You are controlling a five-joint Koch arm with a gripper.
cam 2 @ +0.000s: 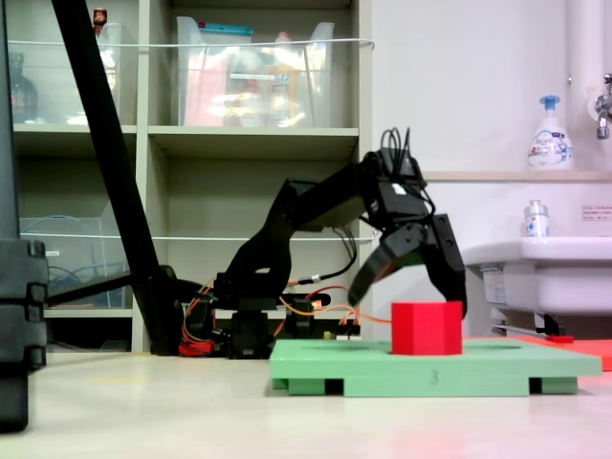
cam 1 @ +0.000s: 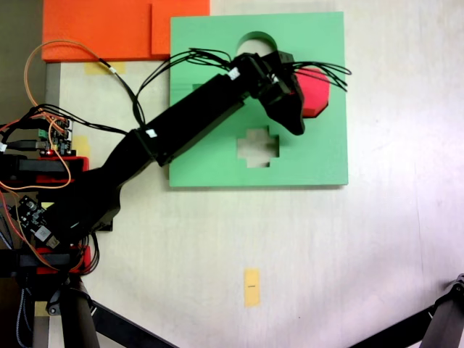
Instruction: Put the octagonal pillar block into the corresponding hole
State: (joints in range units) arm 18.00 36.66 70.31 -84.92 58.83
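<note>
The octagonal pillar block (cam 1: 319, 93) (cam 2: 426, 328) is bright red and stands upright on the right part of the green foam board (cam 1: 319, 156) (cam 2: 363, 368). My gripper (cam 1: 299, 94) (cam 2: 408, 302) hangs open just above the block, one black jaw on each side of its top. The right fingertip (cam 2: 457, 304) is close to the block's upper right corner. The left fingertip (cam 2: 358, 296) is well clear of it. The corresponding hole is hidden. A round cutout (cam 1: 255, 40) and a cross-shaped cutout (cam 1: 257, 147) show on the board.
Orange foam boards (cam 1: 109, 29) lie at the top left beside the green board. A yellow tape mark (cam 1: 251, 287) sits on the table near the front. The arm's base and wiring (cam 1: 43, 152) are at the left. Tripod legs (cam 1: 442, 319) cross the lower corners.
</note>
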